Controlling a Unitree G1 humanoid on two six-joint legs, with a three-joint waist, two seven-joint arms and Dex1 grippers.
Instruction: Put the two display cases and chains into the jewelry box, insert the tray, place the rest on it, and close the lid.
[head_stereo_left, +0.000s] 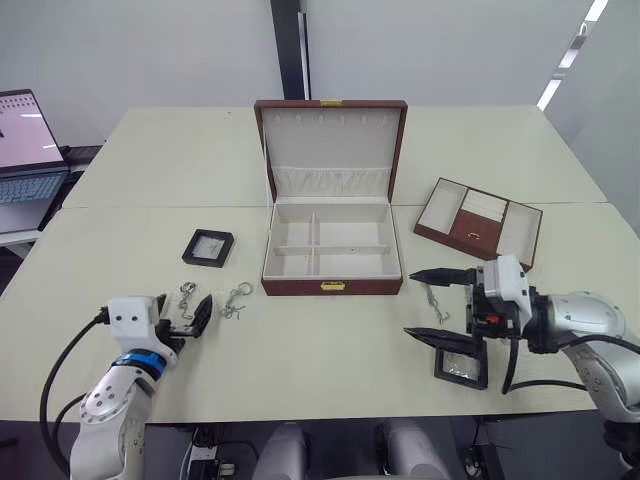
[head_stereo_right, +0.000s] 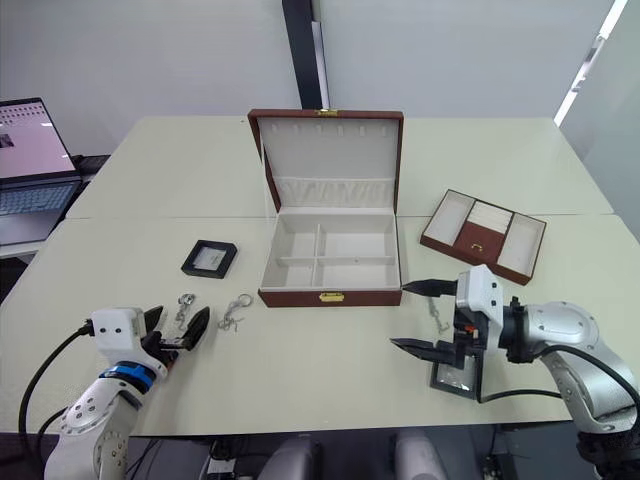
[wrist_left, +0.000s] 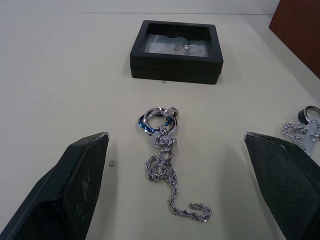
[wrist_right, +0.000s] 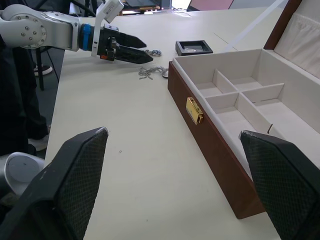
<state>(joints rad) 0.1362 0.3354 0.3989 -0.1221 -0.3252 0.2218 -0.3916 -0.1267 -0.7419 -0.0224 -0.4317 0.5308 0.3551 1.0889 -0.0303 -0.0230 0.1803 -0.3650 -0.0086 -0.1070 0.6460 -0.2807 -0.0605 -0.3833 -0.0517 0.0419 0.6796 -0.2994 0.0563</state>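
- Jewelry box (head_stereo_left: 331, 262): mid-worktop, lid (head_stereo_left: 331, 140) upright; divided lining bare, ready for loading.
- Tray (head_stereo_left: 478, 221): right of the box, set aside until the lower items are in.
- Display cases: one (head_stereo_left: 207, 247) left of the box; the other (head_stereo_left: 462, 367) at the front edge, just below the right gripper.
- Chains: two (head_stereo_left: 187, 297) (head_stereo_left: 236, 302) front-left, one (head_stereo_left: 436, 298) front-right of the box.
- Left gripper (head_stereo_left: 192, 321): spread wide, empty, one chain lying just ahead between its fingers.
- Right gripper (head_stereo_left: 433, 305): spread wide, empty, no chain between its fingers.

Bright, even overhead light; soft shadows, sharp.
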